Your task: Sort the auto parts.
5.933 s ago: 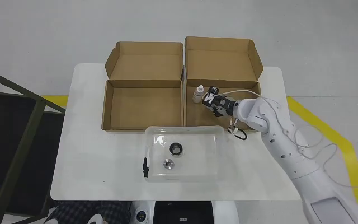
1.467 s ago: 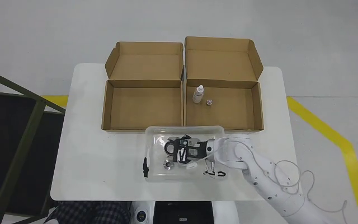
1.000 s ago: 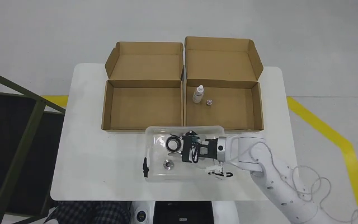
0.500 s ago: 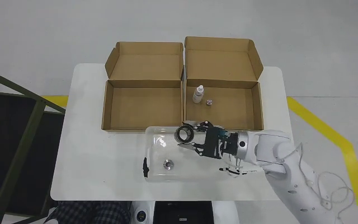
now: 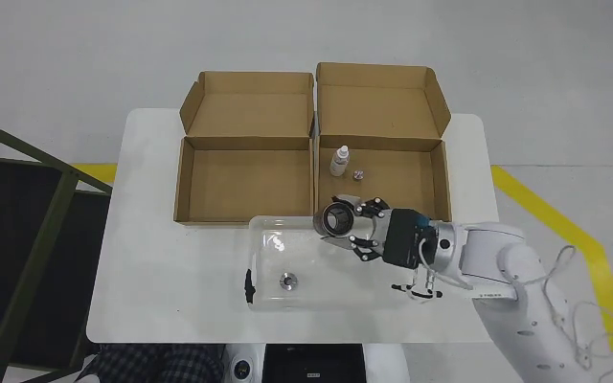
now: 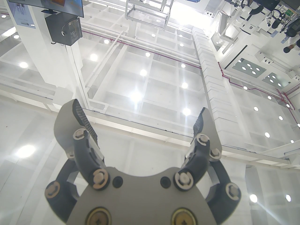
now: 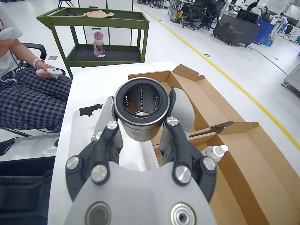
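The steel bearing sleeve, judged heavy, stiff and slippery, is clamped across its smooth barrel by the right gripper's fingers, above the tray's far rim at the middle of the bench; the left gripper is seen spread wide, empty

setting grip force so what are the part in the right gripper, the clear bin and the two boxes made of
The linear bearing: likely steel, dull grey shell, dark end ring, rows of shiny balls inside. The clear bin: probably plastic, see-through walls, glossy rim. The left box and right box: brown cardboard, matte, with folded flaps.
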Action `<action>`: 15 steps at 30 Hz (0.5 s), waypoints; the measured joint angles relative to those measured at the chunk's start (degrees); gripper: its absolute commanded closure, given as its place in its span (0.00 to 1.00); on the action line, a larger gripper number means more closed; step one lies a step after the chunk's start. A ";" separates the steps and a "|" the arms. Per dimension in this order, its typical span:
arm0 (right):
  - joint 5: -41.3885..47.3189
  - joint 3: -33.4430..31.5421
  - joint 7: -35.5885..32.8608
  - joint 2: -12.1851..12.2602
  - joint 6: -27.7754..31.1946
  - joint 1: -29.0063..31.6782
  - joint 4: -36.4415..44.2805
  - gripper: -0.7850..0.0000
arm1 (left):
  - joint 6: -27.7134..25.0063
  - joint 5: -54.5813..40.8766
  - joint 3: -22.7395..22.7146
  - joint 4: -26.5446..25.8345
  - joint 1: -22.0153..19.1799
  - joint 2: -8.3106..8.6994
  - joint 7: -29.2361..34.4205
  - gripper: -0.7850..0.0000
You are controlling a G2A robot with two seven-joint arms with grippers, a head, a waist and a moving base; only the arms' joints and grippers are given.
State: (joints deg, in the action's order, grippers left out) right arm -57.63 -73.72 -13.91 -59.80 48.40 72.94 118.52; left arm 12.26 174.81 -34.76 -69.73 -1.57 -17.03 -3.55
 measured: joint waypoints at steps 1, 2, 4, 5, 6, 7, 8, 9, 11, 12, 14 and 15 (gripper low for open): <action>0.20 -0.38 0.21 0.06 0.06 0.11 0.11 1.00 | 0.00 0.00 0.00 0.00 0.00 0.00 0.00 0.00; 0.32 -0.66 0.35 0.10 0.06 0.20 0.19 1.00 | 0.00 0.00 0.00 0.00 0.00 0.00 0.00 0.00; 0.56 -1.28 0.67 0.18 -0.02 0.40 0.36 1.00 | 0.00 0.00 0.00 0.00 0.00 0.00 0.00 0.00; 0.66 -1.53 0.80 0.22 -0.08 0.48 0.42 1.00 | 0.00 0.00 0.00 0.00 0.00 0.00 0.00 0.00; 0.76 -1.76 0.94 0.25 -0.13 0.56 0.47 1.00 | 0.00 0.00 0.00 0.00 0.00 0.00 0.00 0.00; 0.89 -2.05 1.12 0.29 -0.21 0.65 0.53 1.00 | 0.00 0.00 0.00 0.00 0.00 0.00 0.00 0.00; 0.98 -2.25 1.25 0.32 -0.27 0.73 0.56 1.00 | 0.00 0.00 0.00 0.00 0.00 0.00 0.00 0.00; 1.06 -2.43 1.37 0.35 -0.33 0.79 0.59 1.00 | 0.00 0.00 0.00 0.00 0.00 0.00 0.00 0.00; 1.23 -2.77 1.59 0.40 -0.49 0.89 0.61 1.00 | 0.00 0.00 0.00 0.00 0.00 0.00 0.00 0.00; 1.30 -2.88 1.67 0.42 -0.55 0.90 0.61 1.00 | 0.00 0.00 0.00 0.00 0.00 0.00 0.00 0.00; 1.49 -3.06 1.83 0.45 -0.69 0.88 0.57 1.00 | 0.00 0.00 0.00 0.00 0.00 0.00 0.00 0.00; 1.56 -3.10 1.88 0.46 -0.73 0.85 0.55 1.00 | 0.00 0.00 0.00 0.00 0.00 0.00 0.00 0.00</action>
State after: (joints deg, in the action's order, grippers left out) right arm -56.07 -76.81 -12.03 -59.34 47.67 73.79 119.07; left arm 12.26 174.81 -34.76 -69.73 -1.57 -17.03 -3.55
